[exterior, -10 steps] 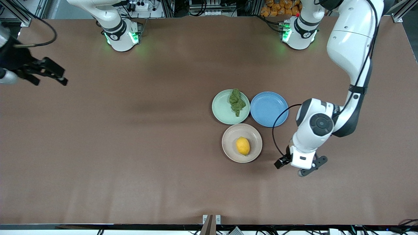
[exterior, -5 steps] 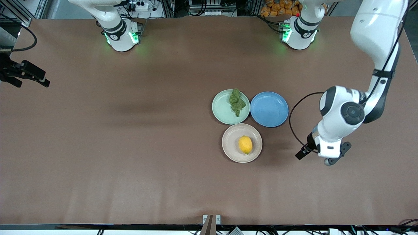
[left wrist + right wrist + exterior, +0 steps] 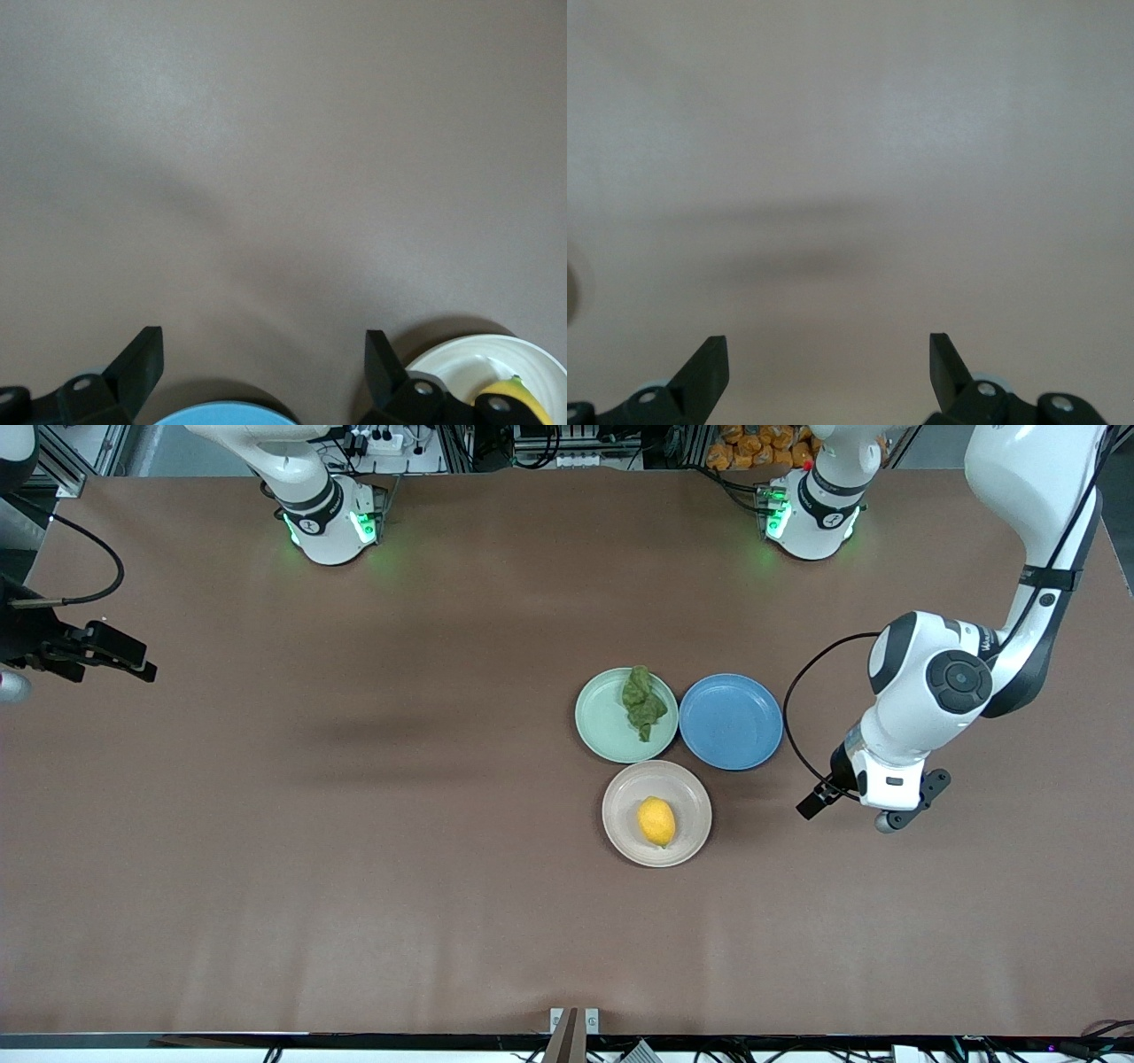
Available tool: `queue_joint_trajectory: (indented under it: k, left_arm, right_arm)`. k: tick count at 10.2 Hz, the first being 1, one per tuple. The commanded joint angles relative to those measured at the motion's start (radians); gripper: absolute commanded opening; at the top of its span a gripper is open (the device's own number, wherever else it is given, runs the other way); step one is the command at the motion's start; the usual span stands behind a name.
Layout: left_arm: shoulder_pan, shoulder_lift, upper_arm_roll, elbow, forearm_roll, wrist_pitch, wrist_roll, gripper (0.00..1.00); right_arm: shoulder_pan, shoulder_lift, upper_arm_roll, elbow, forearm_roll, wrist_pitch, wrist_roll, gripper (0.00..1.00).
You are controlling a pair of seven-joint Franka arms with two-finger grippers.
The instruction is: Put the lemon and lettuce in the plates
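Note:
The yellow lemon (image 3: 656, 821) lies in the beige plate (image 3: 620, 828). The dark green lettuce (image 3: 642, 701) lies in the mint plate (image 3: 600, 722), toward its rim next to the blue plate. My left gripper (image 3: 890, 810) is open and empty over bare table, off toward the left arm's end from the plates. In the left wrist view its gripper (image 3: 264, 341) is open, with the beige plate (image 3: 452, 359) and a bit of lemon (image 3: 512, 390) at the edge. My right gripper (image 3: 133, 662) is open and empty over the table edge at the right arm's end; its wrist view (image 3: 828, 347) shows only bare table.
An empty blue plate (image 3: 731, 721) sits beside the mint plate toward the left arm's end, and touches the beige plate's neighbourhood; it also shows in the left wrist view (image 3: 221, 414). The three plates are packed close together. Brown tabletop (image 3: 354, 824) spreads all around.
My left gripper has drawn away from the beige plate, toward the left arm's end and the robots' bases. The lemon has rocked slightly in its plate. My right gripper has shifted a little near the table edge.

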Motion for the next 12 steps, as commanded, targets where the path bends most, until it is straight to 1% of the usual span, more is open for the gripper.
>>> queue_joint_trajectory:
  k: [1, 2, 3, 5, 6, 7, 8, 9, 10, 11, 12]
  left_arm:
    - [0.02, -0.019, -0.006, -0.018, -0.01, 0.018, 0.001, 1.0]
    - [0.023, -0.016, 0.001, -0.018, -0.009, 0.016, 0.003, 1.0]
    - [0.058, -0.017, -0.001, -0.021, -0.005, 0.01, 0.001, 1.0]
    - [0.085, -0.017, 0.001, -0.024, -0.005, 0.007, 0.036, 1.0]
    - [0.12, -0.025, -0.001, -0.03, -0.005, 0.002, 0.087, 1.0]
    - [0.112, -0.023, 0.025, -0.035, -0.009, -0.045, 0.195, 1.0]
    - [0.034, -0.037, 0.136, -0.035, -0.018, -0.117, 0.321, 1.0]
    - [-0.043, -0.069, 0.218, -0.062, -0.036, -0.134, 0.368, 1.0]
    - [-0.071, -0.109, 0.25, -0.11, -0.062, -0.133, 0.392, 1.0]
    - [-0.086, -0.152, 0.281, -0.153, -0.103, -0.133, 0.456, 1.0]
    - [-0.139, -0.202, 0.345, -0.194, -0.164, -0.133, 0.528, 1.0]
  right_arm:
    - [-0.053, -0.009, 0.084, 0.024, -0.07, -0.01, -0.003, 1.0]
    - [-0.058, 0.0, 0.131, 0.024, -0.101, -0.003, 0.012, 1.0]
    - [-0.052, 0.003, 0.131, 0.023, -0.095, 0.007, 0.046, 1.0]
    - [-0.056, -0.006, 0.134, 0.023, -0.089, 0.001, 0.043, 1.0]
    - [-0.058, -0.009, 0.134, 0.024, -0.086, 0.006, 0.043, 1.0]
    - [-0.062, -0.015, 0.134, 0.024, -0.086, 0.009, 0.038, 1.0]
    - [-0.067, -0.02, 0.134, 0.024, -0.082, 0.015, 0.038, 1.0]
    - [-0.067, -0.024, 0.134, 0.023, -0.082, 0.015, 0.04, 1.0]
    - [-0.067, -0.023, 0.134, 0.023, -0.082, 0.021, 0.043, 1.0]
    - [-0.065, -0.015, 0.136, 0.024, -0.08, 0.05, 0.046, 1.0]
    - [-0.067, -0.015, 0.14, 0.023, -0.079, 0.081, 0.049, 1.0]
